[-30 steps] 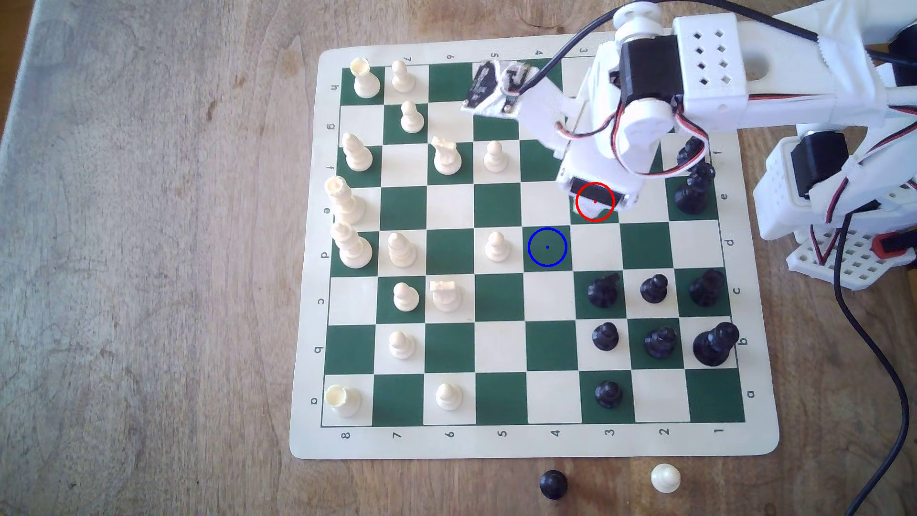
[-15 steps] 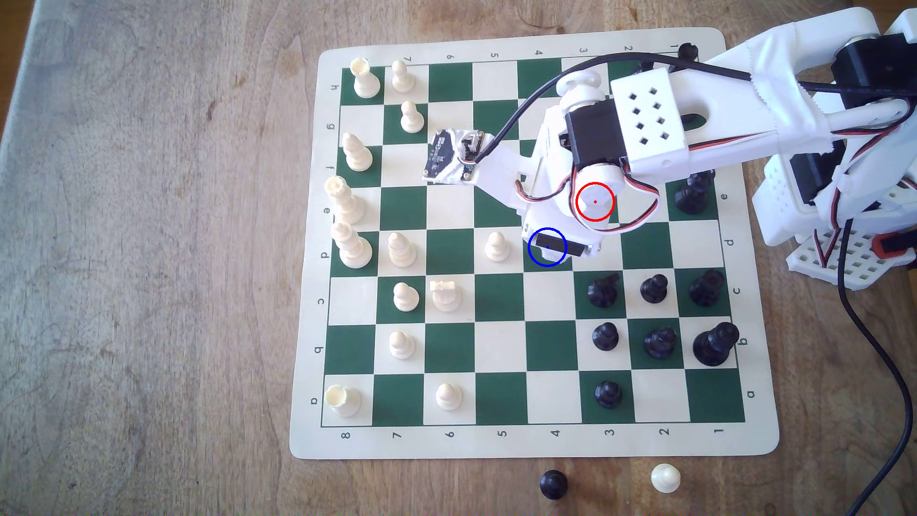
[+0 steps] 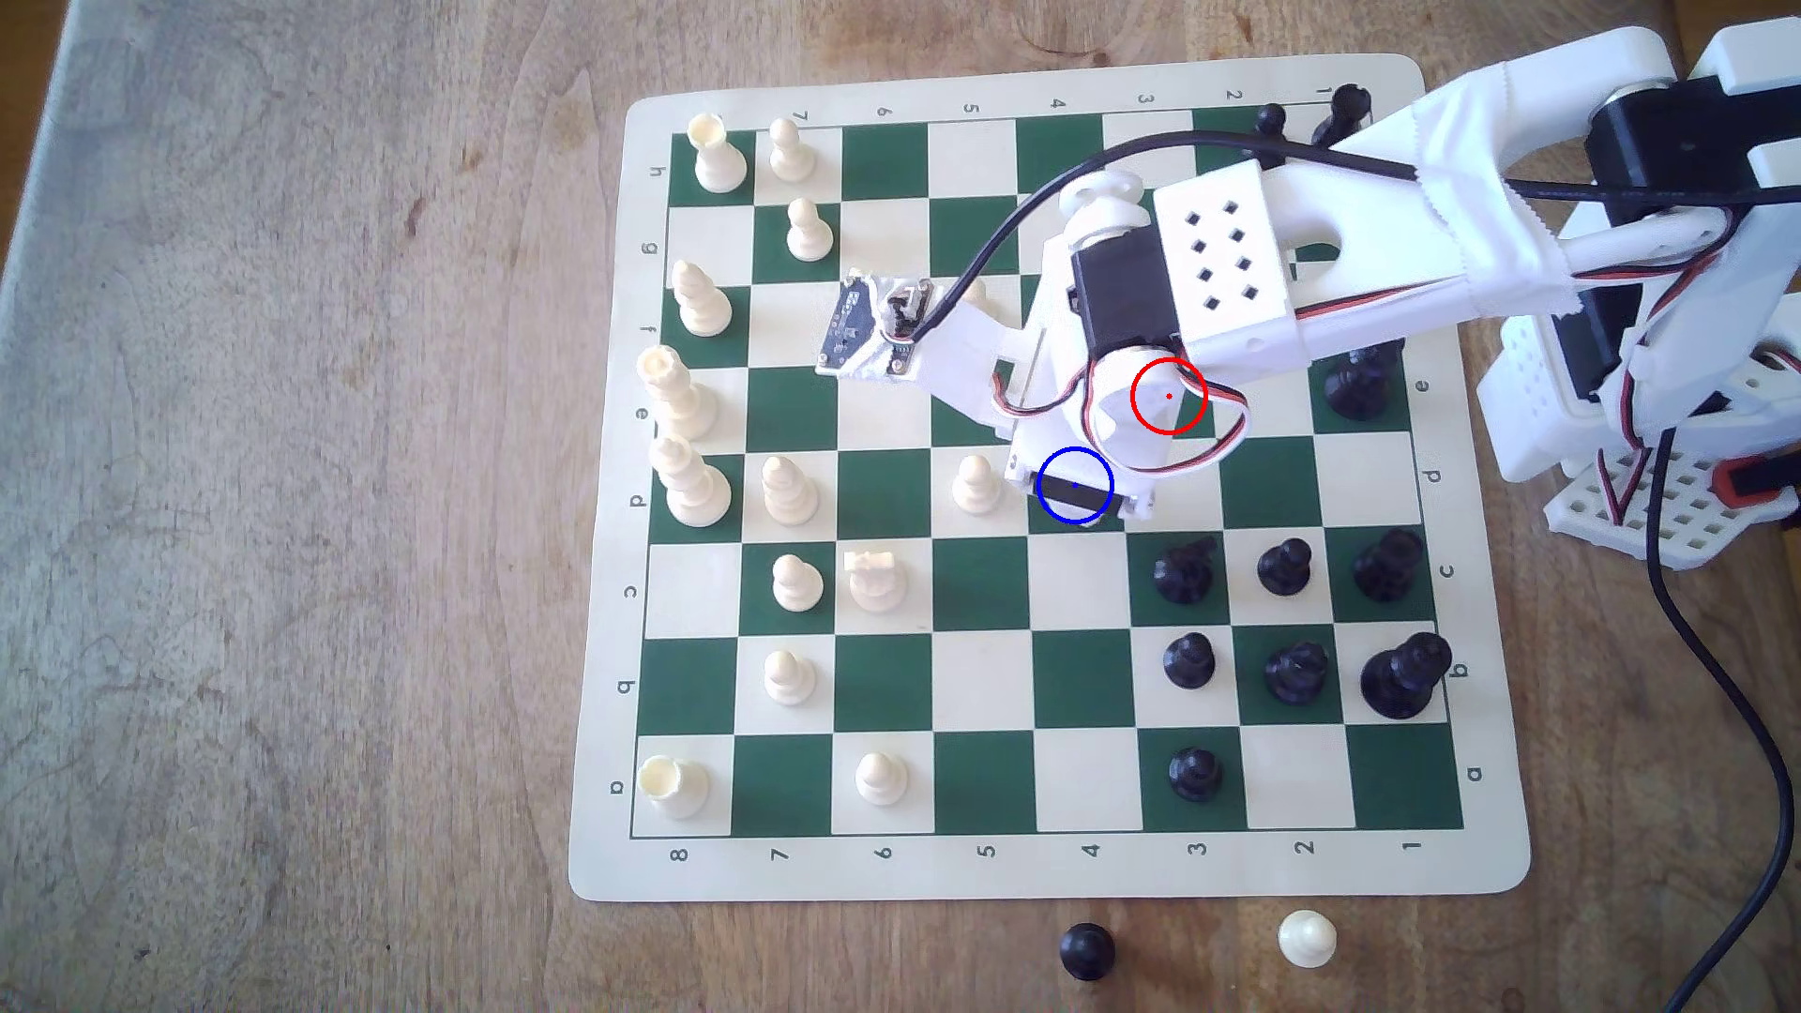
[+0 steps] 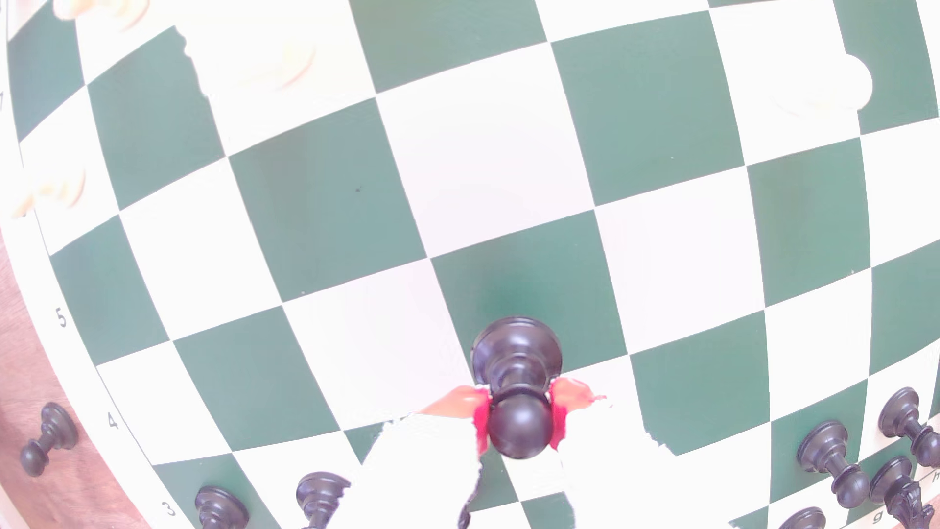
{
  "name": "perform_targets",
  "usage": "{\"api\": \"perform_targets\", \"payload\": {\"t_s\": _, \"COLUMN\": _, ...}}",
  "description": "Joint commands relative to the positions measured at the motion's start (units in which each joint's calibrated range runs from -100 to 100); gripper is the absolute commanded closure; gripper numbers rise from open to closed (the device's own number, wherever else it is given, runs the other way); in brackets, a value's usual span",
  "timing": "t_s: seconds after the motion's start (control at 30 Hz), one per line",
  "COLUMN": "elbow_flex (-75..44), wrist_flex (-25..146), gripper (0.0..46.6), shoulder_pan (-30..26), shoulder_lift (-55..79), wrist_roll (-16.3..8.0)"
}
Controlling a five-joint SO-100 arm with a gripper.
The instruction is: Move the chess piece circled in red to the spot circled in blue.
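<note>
Moved: a second ago the hand [image 3: 1080,495] was over the red ring [image 3: 1168,395]; now it sits over the blue ring [image 3: 1075,485], slightly further across than half a second ago.
Hand: closed on the black pawn [image 4: 518,394], its red-padded fingers [image 4: 558,407] pinching the ball head.
Pawn: upright, its base over a dark green square [image 4: 529,300]; whether it touches the board [image 3: 604,682] I cannot tell.
Meaning: the carry looks nearly finished; lowering and letting go seem to remain.
Containers: none; a black pawn [image 3: 1087,950] and a white pawn [image 3: 1307,938] stand on the surface [image 3: 292,487] off the board.
</note>
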Motion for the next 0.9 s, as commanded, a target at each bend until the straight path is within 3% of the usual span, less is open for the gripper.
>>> {"api": "perform_targets", "payload": {"t_s": 0.0, "elbow_flex": -5.24, "wrist_flex": -0.62, "gripper": 46.4, "shoulder_pan": 0.42, "shoulder_lift": -0.31, "wrist_roll": 0.05}}
{"api": "perform_targets", "payload": {"t_s": 0.87, "elbow_flex": -5.24, "wrist_flex": -1.93, "gripper": 46.4, "shoulder_pan": 1.28, "shoulder_lift": 3.08, "wrist_roll": 0.05}}
